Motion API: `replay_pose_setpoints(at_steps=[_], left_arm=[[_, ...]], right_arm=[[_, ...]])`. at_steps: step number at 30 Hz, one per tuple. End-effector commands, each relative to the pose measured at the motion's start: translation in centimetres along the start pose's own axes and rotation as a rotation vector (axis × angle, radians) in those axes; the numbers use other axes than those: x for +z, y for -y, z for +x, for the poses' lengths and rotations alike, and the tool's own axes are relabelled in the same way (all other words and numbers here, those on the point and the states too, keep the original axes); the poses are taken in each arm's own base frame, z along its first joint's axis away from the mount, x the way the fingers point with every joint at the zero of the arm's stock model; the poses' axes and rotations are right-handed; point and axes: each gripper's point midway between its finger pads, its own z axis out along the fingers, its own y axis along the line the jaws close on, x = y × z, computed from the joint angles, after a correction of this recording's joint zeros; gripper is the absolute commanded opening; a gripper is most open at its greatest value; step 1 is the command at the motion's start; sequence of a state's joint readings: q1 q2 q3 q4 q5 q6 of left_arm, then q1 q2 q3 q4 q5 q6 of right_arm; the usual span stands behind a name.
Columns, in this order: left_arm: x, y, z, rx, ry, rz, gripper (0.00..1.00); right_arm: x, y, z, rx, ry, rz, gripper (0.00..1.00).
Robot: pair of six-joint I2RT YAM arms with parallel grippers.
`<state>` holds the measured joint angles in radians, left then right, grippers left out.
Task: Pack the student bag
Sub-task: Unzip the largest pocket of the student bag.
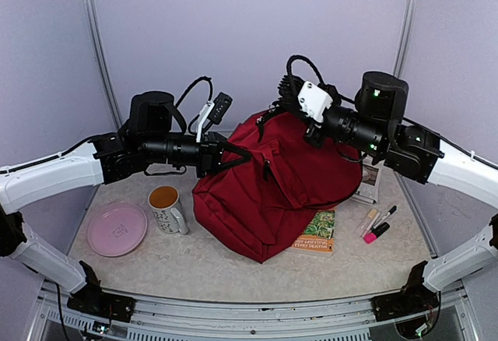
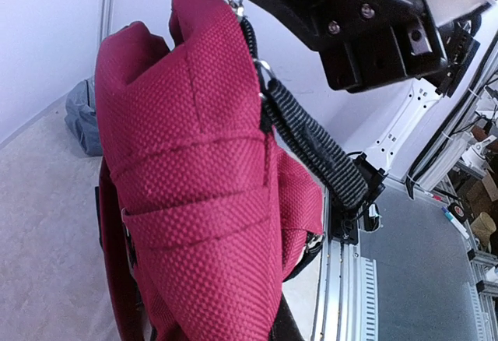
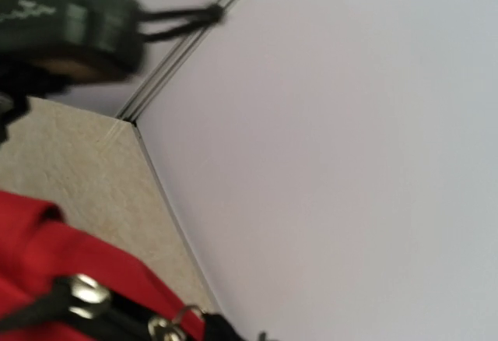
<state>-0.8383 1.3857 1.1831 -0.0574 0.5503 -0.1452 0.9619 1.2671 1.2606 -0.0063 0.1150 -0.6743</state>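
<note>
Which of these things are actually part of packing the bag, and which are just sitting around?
Part of the job: student bag, gripped by the left gripper and right gripper; probably waiting to be packed: book, markers.

Probably just lying about: mug, pink plate, grey pouch.

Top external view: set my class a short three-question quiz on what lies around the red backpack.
1. True or false: the mug stands between the pink plate and the student bag.
2. Which item is partly hidden by the bag's edge? A) the book B) the plate C) the mug
3. Fill in: the markers lie on the robot's ____ side of the bag.

Key: 1 true; 2 A; 3 right.
</note>
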Motion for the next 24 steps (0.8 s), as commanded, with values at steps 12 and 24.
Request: replay_pose_setpoints(at_steps=[12,24], left_arm=[[-2.0,4.3,-3.3,0.177,0.131,0.105,0.00],[-1.1,8.8,-0.4,0.308,0.021,0.255,0.61]], right_arm=[[-4.6,9.7,3.0,0.375,-0.031,0.159,0.00],[-0.9,10.3,-1.1,0.362,0.082,0.013,0.00]])
